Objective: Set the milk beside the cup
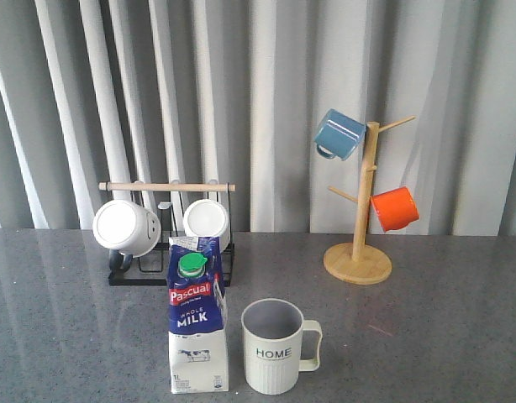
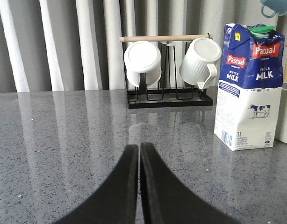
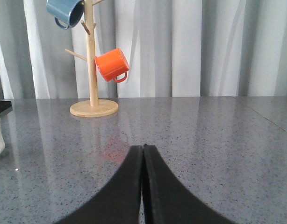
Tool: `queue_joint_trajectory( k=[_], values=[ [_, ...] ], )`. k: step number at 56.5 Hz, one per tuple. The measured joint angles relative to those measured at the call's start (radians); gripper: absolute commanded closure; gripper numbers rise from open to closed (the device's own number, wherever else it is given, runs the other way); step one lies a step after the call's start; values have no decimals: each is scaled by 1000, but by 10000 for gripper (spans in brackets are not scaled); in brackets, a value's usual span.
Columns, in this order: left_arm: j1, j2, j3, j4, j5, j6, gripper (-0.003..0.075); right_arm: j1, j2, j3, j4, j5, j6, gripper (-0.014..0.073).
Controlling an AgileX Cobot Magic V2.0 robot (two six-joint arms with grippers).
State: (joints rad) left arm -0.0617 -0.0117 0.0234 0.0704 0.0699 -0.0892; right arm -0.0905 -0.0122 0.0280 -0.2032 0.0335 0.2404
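Near the table's [image 1: 460, 336] front edge, a tall white-and-blue milk carton [image 1: 197, 323] stands upright just beside the cream ribbed "HOME" mug [image 1: 277, 346]; likely heavy, crushable, best gripped mid-body. Both hands, left [image 2: 139, 148] and right [image 3: 143, 150], are clenched empty.

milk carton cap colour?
Green. The round cap sits on the milk carton, clearest in the front view.

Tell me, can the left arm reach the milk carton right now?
Probably yes. In the left wrist view only bare table lies between the shut left gripper and the milk carton, which stands upright off to one side. The HOME cup sits on the carton's far side, out of the way.
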Motion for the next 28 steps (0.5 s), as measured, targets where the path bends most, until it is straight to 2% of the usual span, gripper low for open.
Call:
queue_joint_trajectory(
  k=[28],
  values=[
    [0,0,0,0,0,0,726,0,0,0,-2,15,2,602]
  ],
)
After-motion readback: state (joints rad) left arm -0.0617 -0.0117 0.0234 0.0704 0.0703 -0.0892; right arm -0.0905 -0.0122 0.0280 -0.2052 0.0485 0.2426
